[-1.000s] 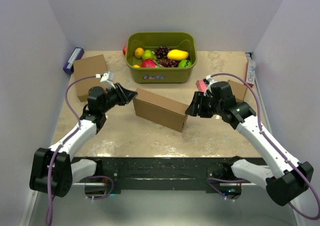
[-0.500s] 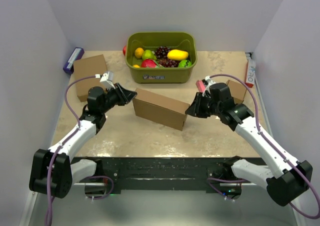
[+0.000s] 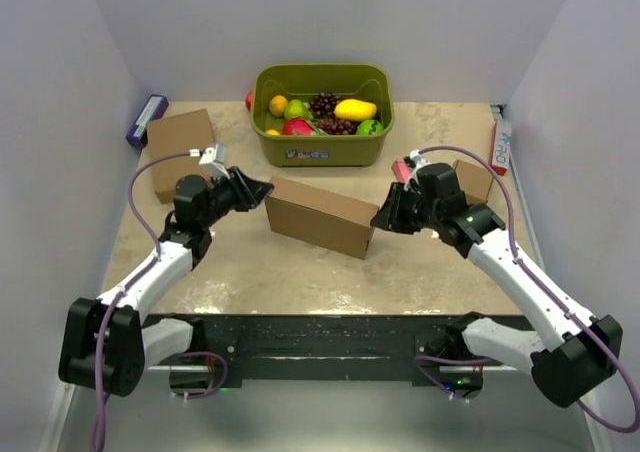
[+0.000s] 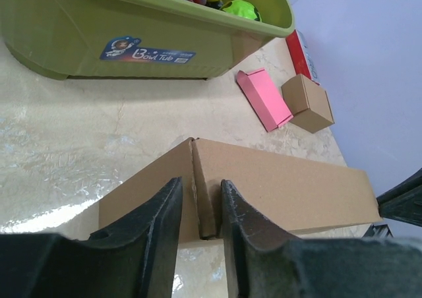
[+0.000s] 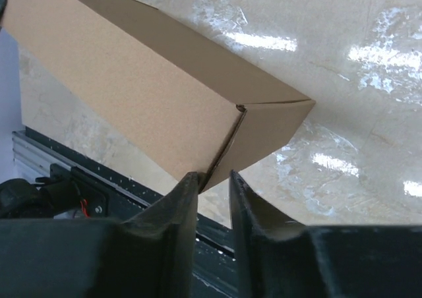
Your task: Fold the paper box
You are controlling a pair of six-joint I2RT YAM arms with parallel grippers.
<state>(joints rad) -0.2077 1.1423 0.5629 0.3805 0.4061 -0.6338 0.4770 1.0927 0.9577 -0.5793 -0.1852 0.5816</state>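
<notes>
Left hand (image 4: 200, 184) and right hand (image 5: 212, 175) have their fingers parted at the ends of the closed brown paper box (image 4: 283, 186).

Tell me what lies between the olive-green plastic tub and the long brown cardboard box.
Only a bare strip of glossy beige tabletop separates the olive-green plastic tub from the brown cardboard paper box; the left wrist view shows it plainly.

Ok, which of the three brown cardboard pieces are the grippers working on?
The long paper box mid-table, with the left gripper and right gripper at its ends. The flat cardboard rectangle back left and the small cardboard cube far right lie untouched.
</notes>
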